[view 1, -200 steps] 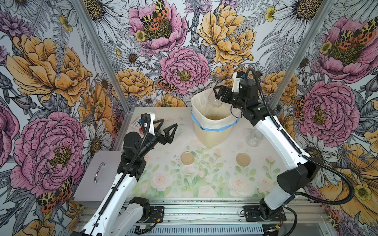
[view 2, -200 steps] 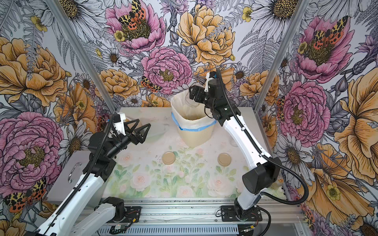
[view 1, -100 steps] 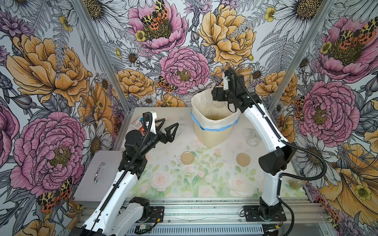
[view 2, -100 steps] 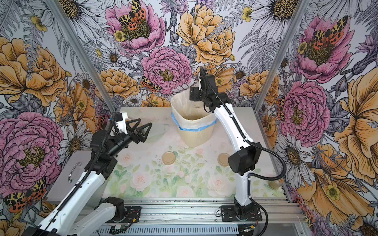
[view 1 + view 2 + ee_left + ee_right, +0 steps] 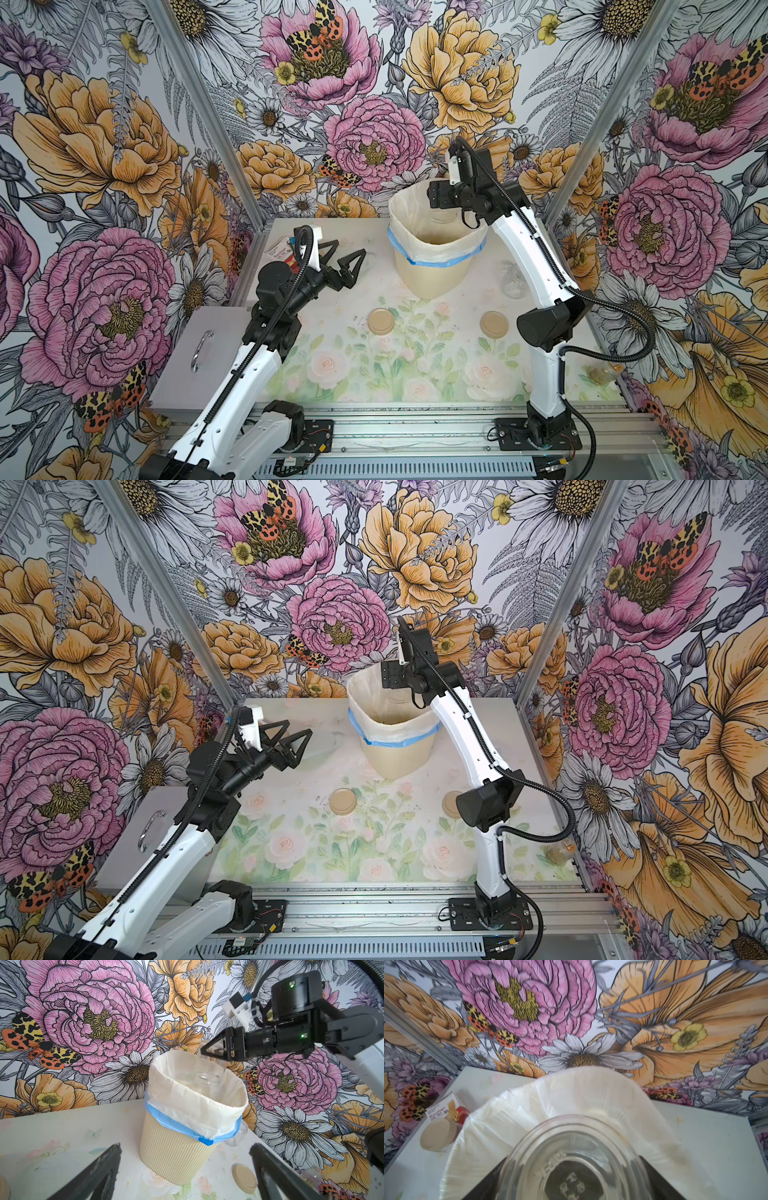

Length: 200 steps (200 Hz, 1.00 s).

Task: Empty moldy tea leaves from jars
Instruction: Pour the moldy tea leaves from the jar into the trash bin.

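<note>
My right gripper [image 5: 434, 199] [image 5: 209, 1051] is shut on a clear glass jar [image 5: 208, 1077] [image 5: 575, 1147], held mouth-down over the cream ribbed bin [image 5: 432, 266] [image 5: 392, 754]. The jar looks empty and its embossed base faces the right wrist camera. Brownish bits lie on the bag's bottom [image 5: 436, 240]. A second open jar [image 5: 513, 278] stands to the right of the bin. A lidded jar [image 5: 602, 372] with brownish contents sits at the front right corner. My left gripper [image 5: 343, 259] [image 5: 185, 1146] hovers open to the left of the bin, holding nothing.
Two tan lids [image 5: 381, 322] [image 5: 493, 324] lie on the mat in front of the bin. Another lidded jar [image 5: 439, 1134] and a small printed box [image 5: 440, 1109] sit at the back left. A grey box with a handle [image 5: 203, 353] adjoins the left edge.
My right arm folded its elbow inward and turned its wrist while the jar stayed over the bin. The left gripper barely moved.
</note>
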### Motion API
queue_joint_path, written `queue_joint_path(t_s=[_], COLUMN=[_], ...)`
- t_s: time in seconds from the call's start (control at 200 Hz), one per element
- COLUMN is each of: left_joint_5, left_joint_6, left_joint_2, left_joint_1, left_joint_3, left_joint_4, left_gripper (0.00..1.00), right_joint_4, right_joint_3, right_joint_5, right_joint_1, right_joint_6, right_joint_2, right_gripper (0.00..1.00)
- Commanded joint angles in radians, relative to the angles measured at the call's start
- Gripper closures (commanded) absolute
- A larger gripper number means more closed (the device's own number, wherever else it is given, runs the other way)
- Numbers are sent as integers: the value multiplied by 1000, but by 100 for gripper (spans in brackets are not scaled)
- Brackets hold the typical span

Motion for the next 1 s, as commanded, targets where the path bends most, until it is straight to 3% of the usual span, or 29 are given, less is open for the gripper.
queue_joint_path(t_s=[0.0, 0.13, 0.24, 0.34, 0.44, 0.53, 0.846, 0.996], left_joint_5=[-1, 3, 1, -13, -15, 6, 113, 193], left_joint_6=[20, 22, 25, 28, 34, 42, 180, 242], left_joint_2=[11, 41, 52, 50, 60, 87, 346, 502], left_joint_1=[-13, -22, -34, -44, -52, -57, -104, -133], left_joint_3=[29, 40, 60, 66, 64, 79, 327, 486], left_joint_4=[6, 14, 14, 14, 14, 23, 90, 118], left_gripper=[1, 1, 1, 1, 1, 1, 1, 1], right_joint_4=[18, 219, 236, 135, 169, 299, 293, 303], right_joint_3=[-74, -376, -234, -55, -217, -388, -249, -242], right_joint_5=[2, 20, -8, -50, 33, 26, -172, -290], right_joint_1=[12, 36, 0, 3, 58, 41, -47, -113], right_joint_6=[16, 0, -3, 24, -21, -19, 128, 303], right_joint_2=[-52, -269, -168, -69, -188, -279, -217, -244], right_gripper=[35, 33, 33, 35, 34, 32, 32, 31])
